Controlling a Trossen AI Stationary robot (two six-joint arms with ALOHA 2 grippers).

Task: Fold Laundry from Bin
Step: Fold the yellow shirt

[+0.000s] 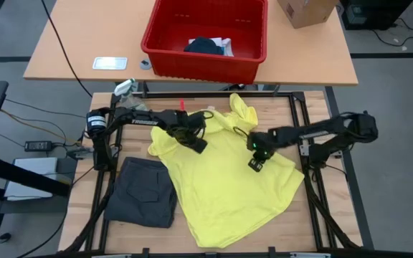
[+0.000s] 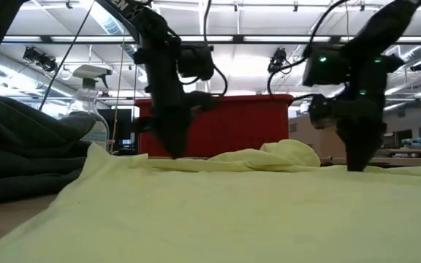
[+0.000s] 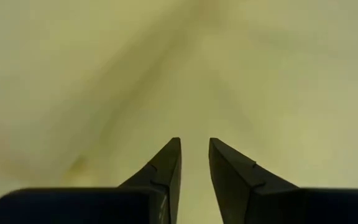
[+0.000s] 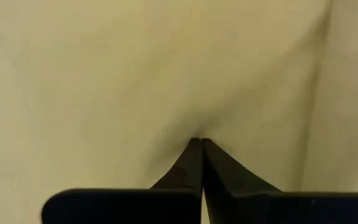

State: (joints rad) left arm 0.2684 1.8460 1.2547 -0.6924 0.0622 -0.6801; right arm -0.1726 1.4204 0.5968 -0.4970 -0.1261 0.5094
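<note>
- Pinching is the business of the right hand (image 1: 255, 163); its fingers are pressed fully together with a little pucker of the yellow garment (image 1: 228, 179) caught at their tips, as the right wrist view shows; it sits on the shirt's right half, near the middle of the spread cloth.
- Moving just above the cloth at the shirt's upper left, the left hand (image 1: 196, 143) has its fingers a narrow gap apart; whether any fabric lies between them I cannot tell, since the left wrist view shows only yellow cloth beyond the tips.
- My reading of the step: the shirt is being flattened or gathered for a first fold; to do it well, the left hand should secure a real bite of cloth before either arm lifts; both should rise together and evenly, so the fabric neither slips from the pinch nor drags into fresh wrinkles.
- A bunched lump of yellow cloth sits at the far edge of the shirt, nearest the bin (image 1: 205, 36); it likely needs smoothing out before the fold will lie neat.
- Beside the shirt, at the worktop's (image 1: 314, 229) near left, lies the dark grey garment (image 1: 145, 192), apparently folded; keep the yellow hem off it.
- More laundry, dark and white, waits inside the red bin on the far table.
</note>
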